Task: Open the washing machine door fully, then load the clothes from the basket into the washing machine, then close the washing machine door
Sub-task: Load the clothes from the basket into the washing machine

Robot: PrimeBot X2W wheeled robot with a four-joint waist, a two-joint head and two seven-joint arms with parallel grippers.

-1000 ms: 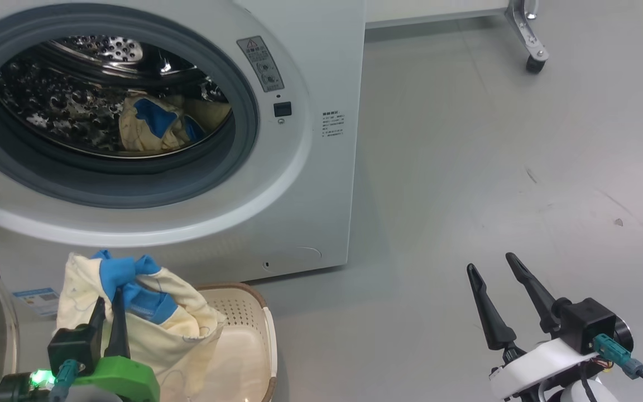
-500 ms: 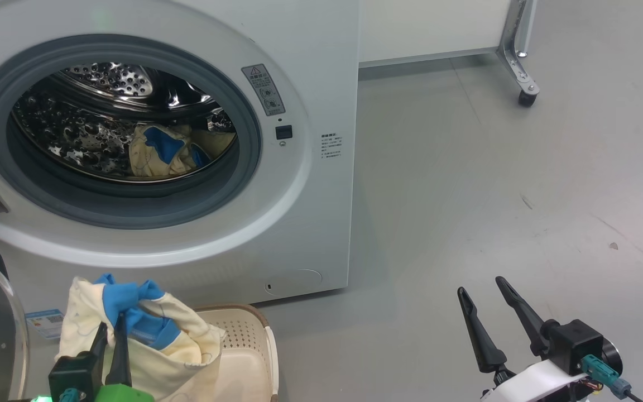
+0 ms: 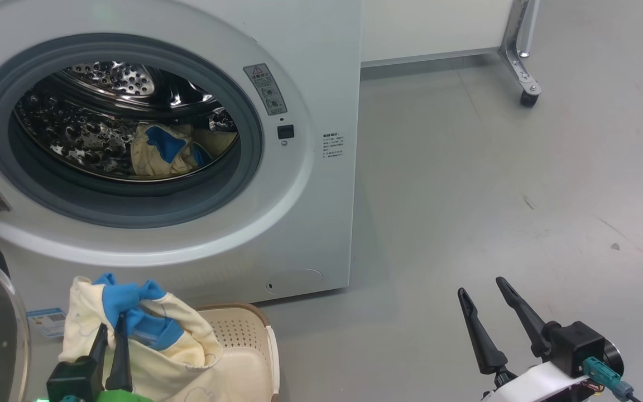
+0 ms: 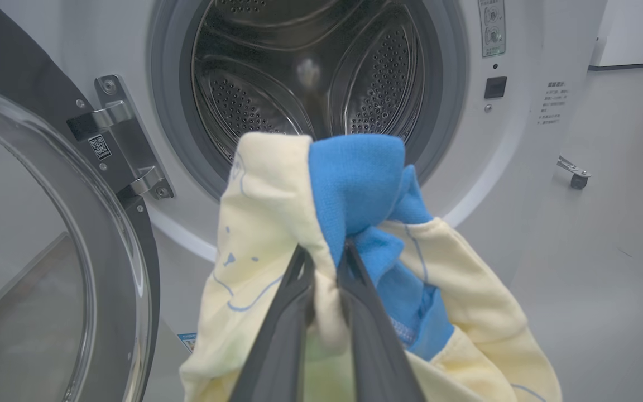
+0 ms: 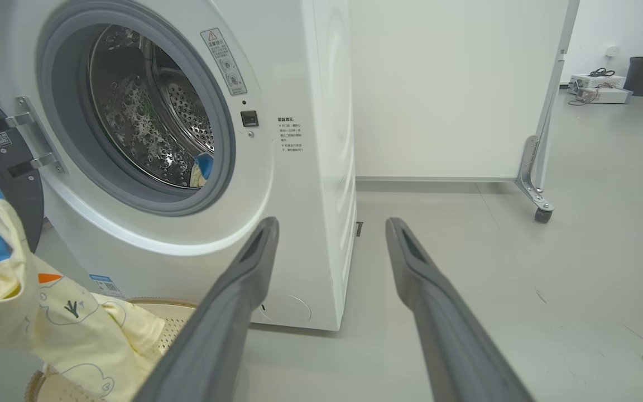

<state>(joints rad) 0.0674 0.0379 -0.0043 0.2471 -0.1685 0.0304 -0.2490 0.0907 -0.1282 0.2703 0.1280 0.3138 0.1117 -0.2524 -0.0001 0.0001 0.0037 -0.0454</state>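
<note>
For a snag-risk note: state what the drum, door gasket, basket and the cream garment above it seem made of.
The drum: polished metal, likely stainless steel; mirror-like reflections, punched holes.
The door gasket: matte grey, probably rubber; a dull, smooth ring.
The basket: cream moulded plastic, it seems; even perforations.
The cream garment: soft fabric, perhaps cotton knit; it folds and drapes.

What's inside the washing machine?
A crumpled cream-yellow garment with a blue patch lies low in the shiny holed drum. Anything under or behind it is covered, and the grey seal hides the drum's nearest part.
</note>
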